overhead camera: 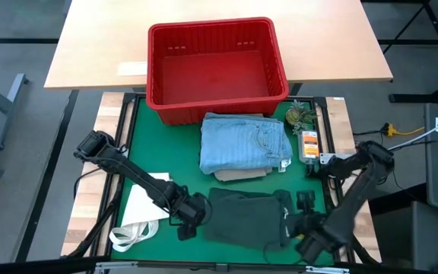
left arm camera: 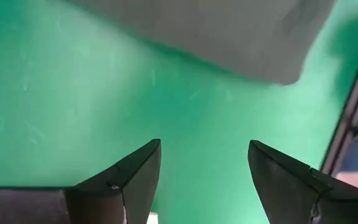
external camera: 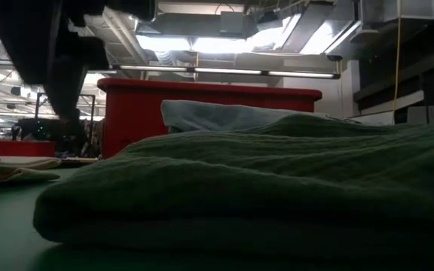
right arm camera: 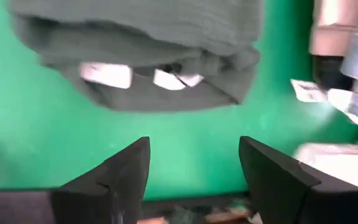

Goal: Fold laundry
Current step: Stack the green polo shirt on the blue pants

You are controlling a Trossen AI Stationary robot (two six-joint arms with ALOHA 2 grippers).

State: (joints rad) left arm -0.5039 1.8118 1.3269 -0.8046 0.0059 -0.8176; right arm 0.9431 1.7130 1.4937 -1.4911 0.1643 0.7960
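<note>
Grippers, left and right, wide open, empty, flanking green-grey garment at lower centre; jeans, basket above.

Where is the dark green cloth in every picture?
High: green cloth at the near edge, between both grippers.
Low: fills the foreground.
Left wrist: its edge, beyond the fingers.
Right wrist: folded, beyond the fingers.
Shared landmark: green mat.
</note>
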